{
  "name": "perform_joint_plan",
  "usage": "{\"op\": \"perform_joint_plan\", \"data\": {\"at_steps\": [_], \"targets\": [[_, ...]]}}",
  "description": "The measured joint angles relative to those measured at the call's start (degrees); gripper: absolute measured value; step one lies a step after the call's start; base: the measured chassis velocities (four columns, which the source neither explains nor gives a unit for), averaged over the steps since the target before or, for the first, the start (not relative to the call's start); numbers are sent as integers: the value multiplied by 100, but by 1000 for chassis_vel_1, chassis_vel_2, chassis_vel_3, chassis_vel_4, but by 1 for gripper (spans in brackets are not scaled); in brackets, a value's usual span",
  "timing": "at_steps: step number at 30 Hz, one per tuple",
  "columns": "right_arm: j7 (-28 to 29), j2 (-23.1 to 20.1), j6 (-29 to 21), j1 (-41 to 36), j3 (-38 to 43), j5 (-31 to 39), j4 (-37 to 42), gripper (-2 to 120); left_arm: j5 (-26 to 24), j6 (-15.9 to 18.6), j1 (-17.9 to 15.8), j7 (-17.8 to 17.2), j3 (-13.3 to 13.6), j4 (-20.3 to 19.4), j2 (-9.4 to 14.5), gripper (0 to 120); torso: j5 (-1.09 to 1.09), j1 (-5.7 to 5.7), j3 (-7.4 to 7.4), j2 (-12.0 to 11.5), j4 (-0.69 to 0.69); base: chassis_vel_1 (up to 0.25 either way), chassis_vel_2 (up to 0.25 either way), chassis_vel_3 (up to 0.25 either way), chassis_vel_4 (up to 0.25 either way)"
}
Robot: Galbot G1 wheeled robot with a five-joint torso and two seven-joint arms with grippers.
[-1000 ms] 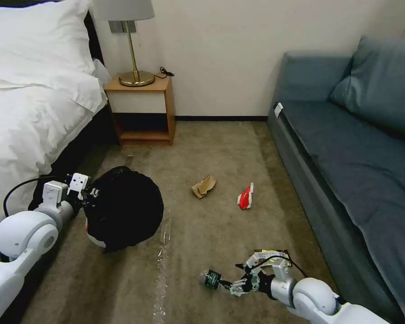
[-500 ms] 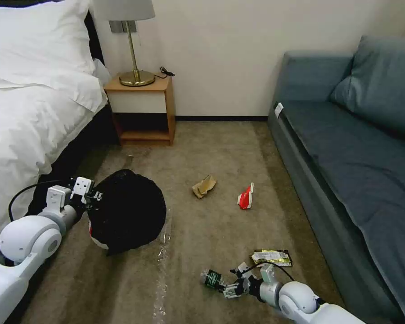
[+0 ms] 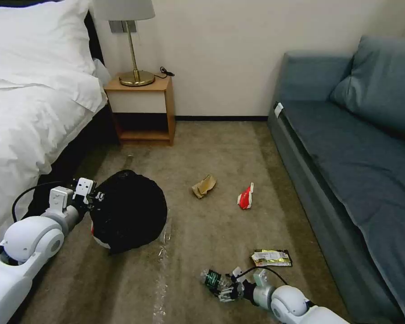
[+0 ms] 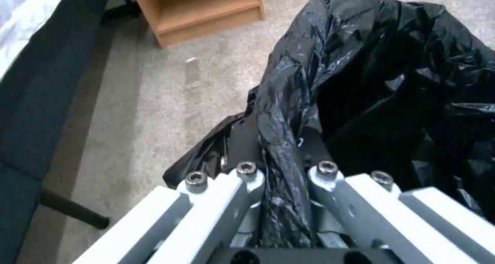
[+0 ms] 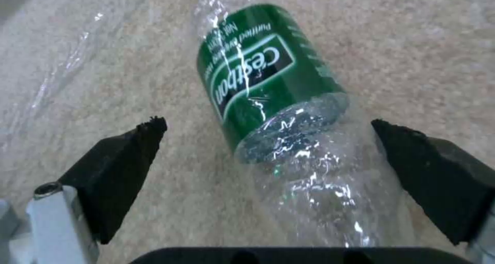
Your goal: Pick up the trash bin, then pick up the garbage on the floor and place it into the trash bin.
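I see the trash bin (image 3: 128, 211) on the carpet beside the bed (image 3: 27, 117), its black bag liner (image 4: 361, 82) draped over the rim, a sliver of white wall showing low on its near side. My left gripper (image 3: 93, 196) is at the bin's bed-side edge, and from the left wrist camera its fingers (image 4: 247, 179) are clenched on a bunched fold of the liner that runs up between them. The clear bottle (image 5: 278, 113) with the green label lies on its side on the carpet near the front of my view, to the right of the bin. My right gripper (image 3: 224, 290) is low at the bottle, and in the right wrist camera its black fingers (image 5: 123, 159) stand spread wide on either side of the bottle's clear part, not touching it. Just beyond the right arm the dark snack wrapper (image 3: 271, 258) lies flat. Farther out, mid-carpet, sit the tan paper wad (image 3: 204, 186) and the red-and-white packet (image 3: 245, 197), near each other but apart. The blue sofa (image 3: 355, 148) runs along the right, and the wooden nightstand (image 3: 141, 110) with a brass lamp (image 3: 132, 54) stands against the far wall.
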Motion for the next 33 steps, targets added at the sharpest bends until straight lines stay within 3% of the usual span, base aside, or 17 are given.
{"op": "perform_joint_plan", "data": {"at_steps": [11,18,21,23,27,33], "targets": [[-11,581,322,75,211,-351,-731,97,-60,-97,-21,26,16,14,101,4,-2,0,-1,0,-1,0,0,0,0],[5,810,385,82,267,-413,-887,78,-68,-147,40,43,-23,3,94,4,-6,0,-2,1,-4,0,0,0,0],[8,908,381,73,256,-416,-858,67,-55,-168,47,48,-19,-6,74,4,7,0,-1,0,1,0,0,0,0],[12,928,367,68,251,-414,-826,62,-52,-184,45,48,-15,-1,73,4,3,0,0,0,3,0,0,0,0],[35,951,325,75,263,-395,-633,43,-40,-207,22,47,11,22,64,4,4,0,1,-1,3,0,0,0,0],[129,913,245,32,273,-232,-156,29,33,-254,-16,72,102,86,-5,4,1,0,1,-1,1,0,0,0,0]]}}
